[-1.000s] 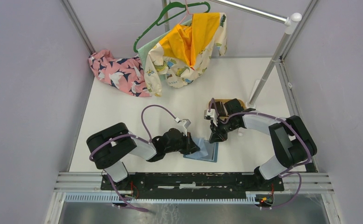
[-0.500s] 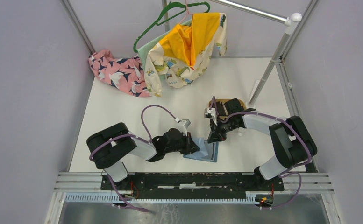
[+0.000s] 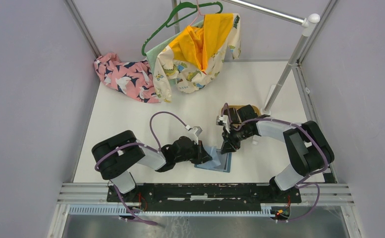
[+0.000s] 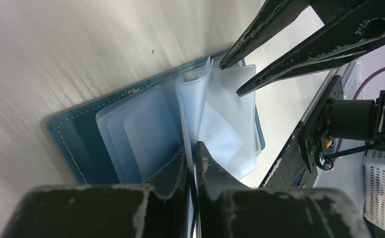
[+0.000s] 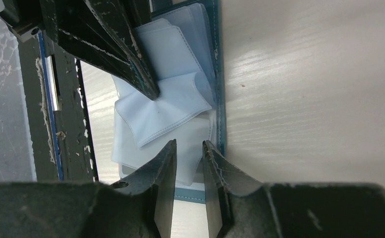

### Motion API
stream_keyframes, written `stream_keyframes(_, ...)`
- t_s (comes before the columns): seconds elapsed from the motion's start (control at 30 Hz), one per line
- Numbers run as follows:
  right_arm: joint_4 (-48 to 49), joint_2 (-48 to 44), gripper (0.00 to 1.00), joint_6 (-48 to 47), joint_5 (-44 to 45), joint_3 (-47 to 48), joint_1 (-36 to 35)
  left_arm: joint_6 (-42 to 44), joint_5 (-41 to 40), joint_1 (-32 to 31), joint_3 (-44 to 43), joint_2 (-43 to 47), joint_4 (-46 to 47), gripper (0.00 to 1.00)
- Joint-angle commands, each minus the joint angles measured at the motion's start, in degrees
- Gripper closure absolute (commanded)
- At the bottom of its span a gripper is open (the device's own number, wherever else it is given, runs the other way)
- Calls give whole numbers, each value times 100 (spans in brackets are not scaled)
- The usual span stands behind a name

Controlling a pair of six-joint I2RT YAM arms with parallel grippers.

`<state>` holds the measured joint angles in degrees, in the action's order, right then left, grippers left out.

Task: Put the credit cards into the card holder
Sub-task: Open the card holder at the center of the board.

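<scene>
The left end effector (image 3: 209,154) lies low on the white desk (image 3: 131,124). Its two fingers (image 4: 170,173) are squeezed together on one clear sleeve (image 4: 192,99) of the card holder (image 3: 222,162). The sleeve stands up from between the fingertips and bends a bit at the top.

The card holder lies open and flat on the desk, right under and in front of this end effector. Its teal cover (image 4: 76,144) is down on the desk, and its clear sleeves fan out on top. Some sleeves lie flat on each side of the pinched one.

The right end effector (image 3: 227,148) points down at the edge of the card holder, just across from the left one. Its fingers are a little apart, with a thin gap between them. The pale sleeves, a strip of the teal edge and a bit of the desk below show through the gap. The fingertips hang just over the sleeves, close to the teal edge. I cannot tell if they touch. Behind this end effector a tan tray (image 3: 236,107) peeks out from under the arm.
</scene>
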<state>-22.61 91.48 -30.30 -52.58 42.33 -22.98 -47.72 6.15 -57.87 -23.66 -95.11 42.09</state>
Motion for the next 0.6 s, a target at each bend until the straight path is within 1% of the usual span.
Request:
stream_keyframes(0.0,-366,54,69,-239,157,274,-7,-79,-91,-5,48,-88,-345,88)
stream_keyframes(0.3,-705,96,69,-401,154,379,-12,-96,-123,-5,-7,-86,-385,88)
stream_keyframes(0.57,-736,142,68,-521,273,374,-16,-81,-49,5,-44,-57,-391,87)
